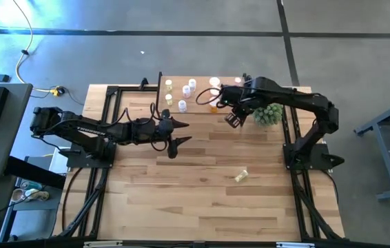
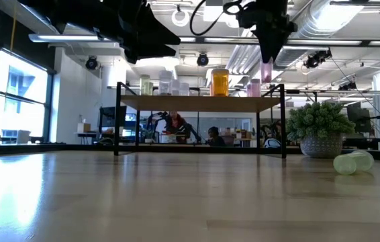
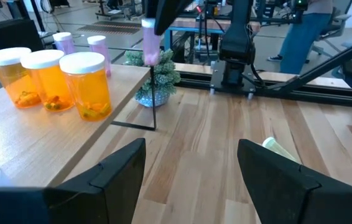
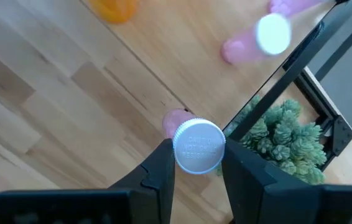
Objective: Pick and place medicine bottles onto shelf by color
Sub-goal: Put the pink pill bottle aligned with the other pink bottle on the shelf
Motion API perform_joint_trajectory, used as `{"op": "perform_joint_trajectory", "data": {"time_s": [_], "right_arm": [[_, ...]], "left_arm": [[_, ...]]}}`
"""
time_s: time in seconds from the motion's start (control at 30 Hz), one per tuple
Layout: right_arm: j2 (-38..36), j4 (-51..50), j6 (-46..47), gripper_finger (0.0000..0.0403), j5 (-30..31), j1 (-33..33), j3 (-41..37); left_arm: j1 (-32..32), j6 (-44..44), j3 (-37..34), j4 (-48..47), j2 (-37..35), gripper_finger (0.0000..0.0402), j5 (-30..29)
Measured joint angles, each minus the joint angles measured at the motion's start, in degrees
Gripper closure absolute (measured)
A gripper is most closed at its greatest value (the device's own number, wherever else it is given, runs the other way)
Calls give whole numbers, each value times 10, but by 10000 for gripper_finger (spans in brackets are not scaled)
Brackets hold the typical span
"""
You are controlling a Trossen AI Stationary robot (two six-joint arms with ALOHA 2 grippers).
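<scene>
Right wrist view, white cap partly hides pink bottle body

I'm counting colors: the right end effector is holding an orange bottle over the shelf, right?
Not quite: the bottle held by the right end effector over the shelf is pink, not orange, as the right wrist view shows. The orange bottles already stand on the shelf.

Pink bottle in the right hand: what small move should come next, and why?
Probably lower it onto the shelf beside the other pink bottles. The right hand grips the pink bottle by its white cap, hanging above the shelf's end near the plant, not yet set down.
</scene>
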Motion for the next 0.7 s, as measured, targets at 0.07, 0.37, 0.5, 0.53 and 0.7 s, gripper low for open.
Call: {"op": "perform_joint_trajectory", "data": {"time_s": [0.07, 0.37, 0.5, 0.53, 0.7], "right_arm": [[0, 10, 3, 304, 6, 2, -13], [0, 53, -10, 304, -14, -33, -19], [9, 62, -22, 304, -28, -58, -19], [12, 71, -29, 304, -35, -62, -19], [25, 66, -39, 304, -50, -72, -20]], "left_arm": [[0, 0, 0, 0, 0, 158, 0], [0, 0, 0, 0, 0, 158, 0], [0, 0, 0, 0, 0, 158, 0], [0, 0, 0, 0, 0, 158, 0], [1, 1, 0, 0, 0, 158, 0]]}}
